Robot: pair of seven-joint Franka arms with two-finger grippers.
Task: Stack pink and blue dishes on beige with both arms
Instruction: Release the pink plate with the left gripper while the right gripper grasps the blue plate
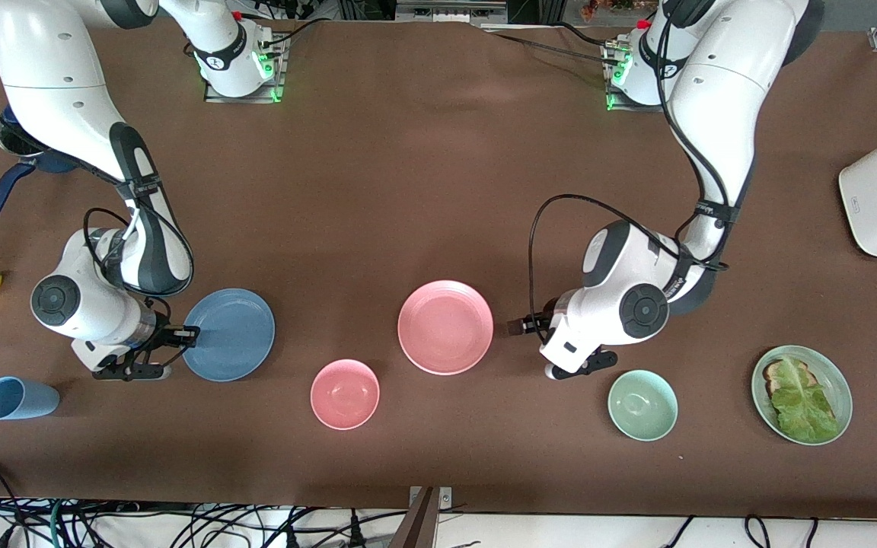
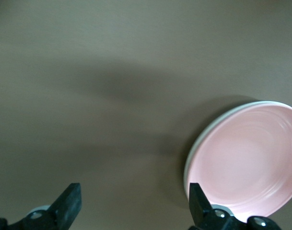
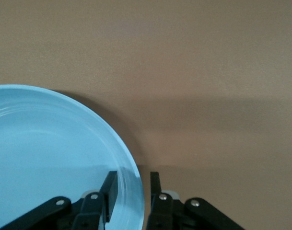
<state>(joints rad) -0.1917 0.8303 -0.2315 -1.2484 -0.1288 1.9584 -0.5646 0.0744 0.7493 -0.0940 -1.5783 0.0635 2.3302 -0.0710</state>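
Nearest the front camera, a mint-green bowl (image 1: 642, 405), a small pink bowl (image 1: 345, 393) and a blue cup (image 1: 18, 398) lying on its side are spread along the brown table (image 1: 423, 175). Just farther back, the pink plate (image 1: 445, 326) is seen resting on the beige plate (image 2: 203, 139), of which only a pale rim is visible beneath it in the left wrist view. The left gripper (image 2: 131, 206) is in motion, raised well above the table just beside this stack, toward the left arm's end, with its fingers spread wide and nothing between them. The blue plate (image 1: 228, 334) lies flat toward the right arm's end, and its rim is straddled by the narrowed fingers of the right gripper (image 3: 132, 191), one finger inside the rim, one outside.
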